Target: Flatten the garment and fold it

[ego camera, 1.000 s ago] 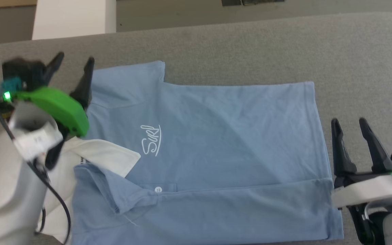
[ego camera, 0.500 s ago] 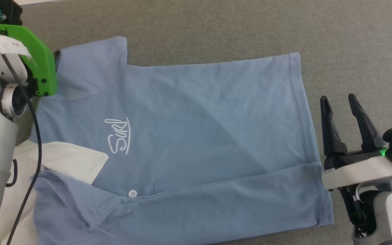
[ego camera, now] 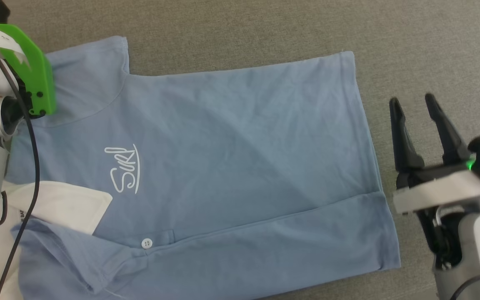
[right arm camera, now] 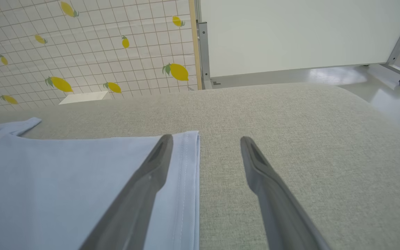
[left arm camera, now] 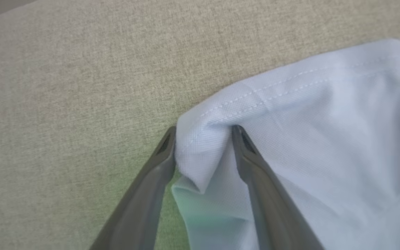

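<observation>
A light blue short-sleeved knit polo shirt (ego camera: 231, 158) is laid front-up and mostly flat on a counter covered in grey woven fabric (ego camera: 265, 29). Positions are given from the white script chest logo (ego camera: 122, 170) as seen in the head view. A small white button (ego camera: 146, 243) is seen just below the logo, and the white inner collar lining (ego camera: 65, 204) is turned out to its lower left. A long crease is seen running from near the button towards the bottom hem, well to the right of the logo. One sleeve (ego camera: 86, 79) is spread out above and to the left of the logo, where a bright green plastic bracket (ego camera: 31, 71) on the left wrist is seen over its edge. In the left wrist view, the left tool (left arm camera: 204, 128) is seen closed partway on a bunched fold of the stitched sleeve hem (left arm camera: 290, 78), with cloth touching both dark fingers. Far to the right of the logo, just past the bottom hem, the right tool (ego camera: 411, 100) is held with its fingers spread wide and nothing between them. In the right wrist view, one finger (right arm camera: 151, 170) is seen in front of the hem and the other in front of bare counter.
</observation>
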You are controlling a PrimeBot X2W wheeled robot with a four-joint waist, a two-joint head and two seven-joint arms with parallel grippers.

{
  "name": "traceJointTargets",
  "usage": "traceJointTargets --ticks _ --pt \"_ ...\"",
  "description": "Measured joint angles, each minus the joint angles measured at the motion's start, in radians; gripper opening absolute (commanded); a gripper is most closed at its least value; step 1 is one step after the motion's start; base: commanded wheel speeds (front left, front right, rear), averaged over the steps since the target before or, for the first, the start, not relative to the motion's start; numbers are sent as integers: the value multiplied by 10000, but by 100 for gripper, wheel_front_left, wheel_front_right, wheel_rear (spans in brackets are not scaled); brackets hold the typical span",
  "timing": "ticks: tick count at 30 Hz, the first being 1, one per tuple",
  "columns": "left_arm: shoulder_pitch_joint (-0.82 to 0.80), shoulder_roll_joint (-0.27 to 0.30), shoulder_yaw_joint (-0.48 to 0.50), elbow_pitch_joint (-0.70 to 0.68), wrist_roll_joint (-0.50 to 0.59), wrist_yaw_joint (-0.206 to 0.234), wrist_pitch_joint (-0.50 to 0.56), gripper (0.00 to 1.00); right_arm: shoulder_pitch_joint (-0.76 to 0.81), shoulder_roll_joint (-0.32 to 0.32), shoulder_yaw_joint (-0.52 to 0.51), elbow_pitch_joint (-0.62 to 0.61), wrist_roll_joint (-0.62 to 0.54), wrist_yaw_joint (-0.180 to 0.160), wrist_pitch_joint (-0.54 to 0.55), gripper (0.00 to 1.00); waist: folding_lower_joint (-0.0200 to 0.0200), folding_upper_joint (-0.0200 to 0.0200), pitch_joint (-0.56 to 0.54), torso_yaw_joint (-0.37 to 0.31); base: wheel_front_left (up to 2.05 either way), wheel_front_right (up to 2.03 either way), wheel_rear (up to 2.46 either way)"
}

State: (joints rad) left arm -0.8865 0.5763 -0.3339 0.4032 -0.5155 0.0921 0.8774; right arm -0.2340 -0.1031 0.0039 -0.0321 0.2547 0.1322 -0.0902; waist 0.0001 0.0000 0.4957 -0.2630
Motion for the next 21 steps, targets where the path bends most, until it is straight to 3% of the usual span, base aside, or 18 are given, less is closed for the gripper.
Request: traceJointTargets --ticks 5,13,21 --pt "17 12 -88 -228 8 -77 33 0 -1400 -456 203 558 -132 0 1162 100 0 0 43 6 0 0 0" --pt "-30 -10 -249 -600 6 -119 196 0 -4271 -1191 984 2732 88 0 4821 100 -1 0 239 221 0 0 0" --pt "-273 -127 -414 -736 4 -221 226 0 -6175 -1480 2125 4272 740 0 8153 100 0 0 447 510 0 0 0"
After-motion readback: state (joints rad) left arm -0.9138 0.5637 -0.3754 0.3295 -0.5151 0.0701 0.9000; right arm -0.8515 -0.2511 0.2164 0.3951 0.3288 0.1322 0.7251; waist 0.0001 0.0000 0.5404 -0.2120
